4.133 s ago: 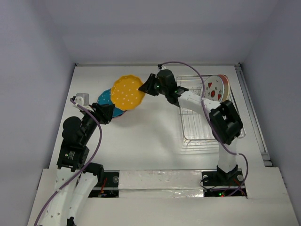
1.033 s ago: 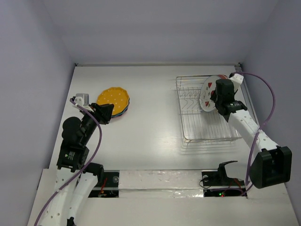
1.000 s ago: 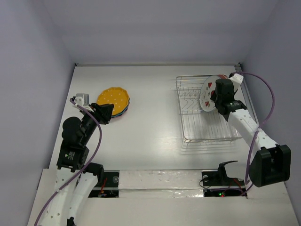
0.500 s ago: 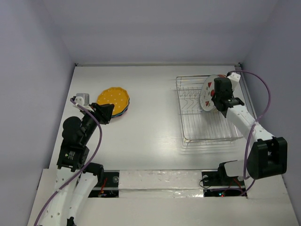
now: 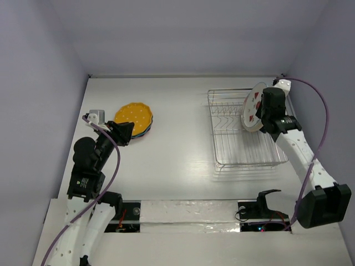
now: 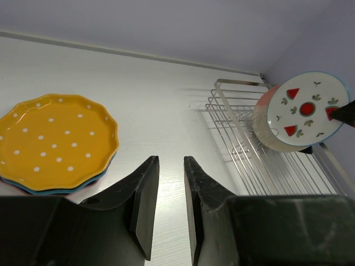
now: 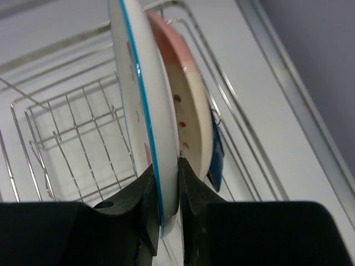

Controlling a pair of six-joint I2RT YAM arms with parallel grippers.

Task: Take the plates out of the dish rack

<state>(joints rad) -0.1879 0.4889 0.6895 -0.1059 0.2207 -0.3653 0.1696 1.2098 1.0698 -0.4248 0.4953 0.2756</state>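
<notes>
The dish rack was thin metal wire, smooth and bright. The strawberry plate looked like glazed ceramic, glossy and white, as did the pink-edged plate just behind it. On the left, the orange plate had a smooth glaze with a soft sheen. The table was white, matt and faintly grained. The left gripper and right gripper were matt black plastic.

The white plate is pinched at its rim by the right gripper; touching behind it, a pink-edged cream plate is stood.
</notes>
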